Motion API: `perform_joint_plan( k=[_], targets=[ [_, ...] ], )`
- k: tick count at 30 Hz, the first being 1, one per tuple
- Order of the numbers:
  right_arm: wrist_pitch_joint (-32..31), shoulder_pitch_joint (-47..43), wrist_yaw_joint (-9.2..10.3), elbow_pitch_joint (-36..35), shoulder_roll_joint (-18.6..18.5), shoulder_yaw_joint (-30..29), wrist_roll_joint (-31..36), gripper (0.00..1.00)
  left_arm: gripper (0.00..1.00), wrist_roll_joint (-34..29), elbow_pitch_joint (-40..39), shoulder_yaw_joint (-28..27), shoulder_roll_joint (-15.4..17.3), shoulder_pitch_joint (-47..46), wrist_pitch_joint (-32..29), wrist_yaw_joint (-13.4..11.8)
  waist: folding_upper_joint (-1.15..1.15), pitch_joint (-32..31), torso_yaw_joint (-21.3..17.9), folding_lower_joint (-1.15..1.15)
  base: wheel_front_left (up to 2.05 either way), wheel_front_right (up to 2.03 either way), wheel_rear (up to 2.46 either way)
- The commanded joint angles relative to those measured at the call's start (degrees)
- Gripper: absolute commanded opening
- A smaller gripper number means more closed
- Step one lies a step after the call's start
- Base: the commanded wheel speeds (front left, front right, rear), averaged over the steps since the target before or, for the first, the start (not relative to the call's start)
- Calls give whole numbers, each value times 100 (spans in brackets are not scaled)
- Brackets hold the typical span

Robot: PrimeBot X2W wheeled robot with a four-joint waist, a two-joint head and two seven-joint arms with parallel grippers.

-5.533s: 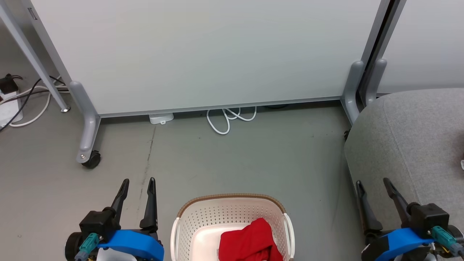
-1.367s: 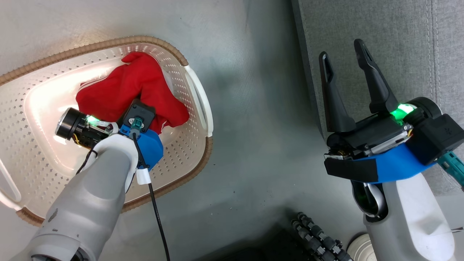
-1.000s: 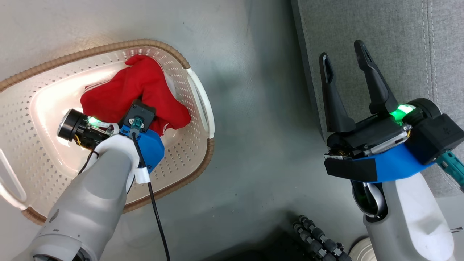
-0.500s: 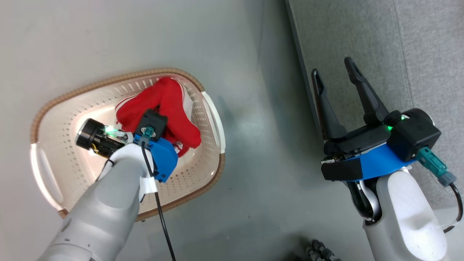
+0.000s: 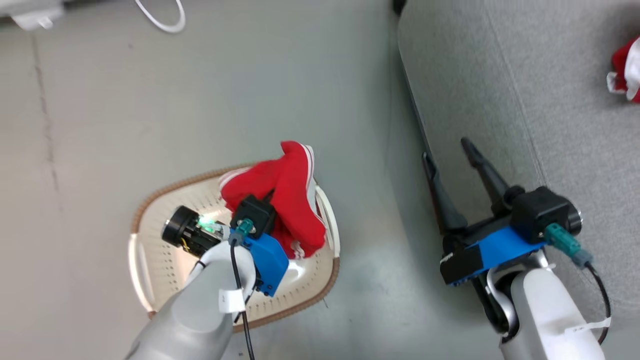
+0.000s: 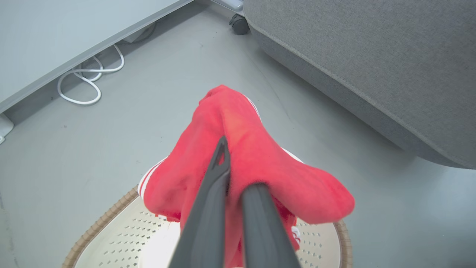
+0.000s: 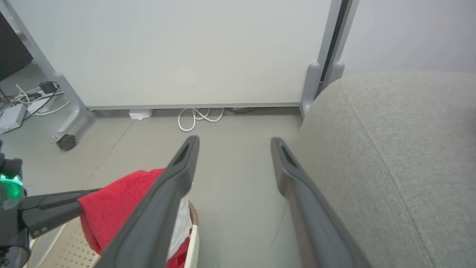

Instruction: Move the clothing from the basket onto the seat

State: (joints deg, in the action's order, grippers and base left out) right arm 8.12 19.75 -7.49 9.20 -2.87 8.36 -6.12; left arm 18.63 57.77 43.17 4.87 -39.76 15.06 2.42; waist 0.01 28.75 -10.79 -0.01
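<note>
Clothing now above basket, left tool tips seemingly buried

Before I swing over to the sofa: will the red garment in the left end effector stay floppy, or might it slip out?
Likely floppy: the red garment droops to both sides of the shut left end effector. Probably light, since one pinch holds the whole bunch up. Its lower end hangs over the basket and could snag the rim.

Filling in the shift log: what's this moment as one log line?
left gripper: shut on striped red garment, over basket | right gripper: open, empty, by sofa | sofa: second red garment lying on it
</note>
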Motion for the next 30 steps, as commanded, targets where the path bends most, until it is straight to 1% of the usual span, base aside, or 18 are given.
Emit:
perform_joint_plan(
  k=[1, 5, 9, 18, 23, 30],
  targets=[
    [-27, -108, -1, 52, -4, 12, -8, 100, 0, -24, -49, -20, -40, 91, 17, 32, -1, -537, 278, 1, 0, 0, 0],
    [-129, -288, -1, 150, -5, 59, -36, 100, 0, -52, -264, -19, -111, 244, 17, 152, -1, -948, 437, 1, 0, 0, 0],
    [-203, -418, -1, 176, -5, -21, 8, 100, 0, -71, -549, 0, -157, 310, 17, 247, -1, -1245, 617, 1, 0, 0, 0],
    [-306, -824, -1, 181, -5, -226, 13, 100, 0, 72, -1114, 92, -201, 253, 18, 390, -1, -1849, 1012, 1, 0, 0, 0],
    [-349, -1060, -1, 221, -5, -293, -36, 100, 0, 334, -1444, 241, -199, 184, 18, 411, -1, -2184, 1200, 1, 0, 0, 0],
    [-432, -1310, -1, 256, -4, -315, -124, 100, 0, 685, -1594, 571, -200, 16, 17, 347, -1, -2581, 1347, 1, 0, 0, 0]
  ],
)
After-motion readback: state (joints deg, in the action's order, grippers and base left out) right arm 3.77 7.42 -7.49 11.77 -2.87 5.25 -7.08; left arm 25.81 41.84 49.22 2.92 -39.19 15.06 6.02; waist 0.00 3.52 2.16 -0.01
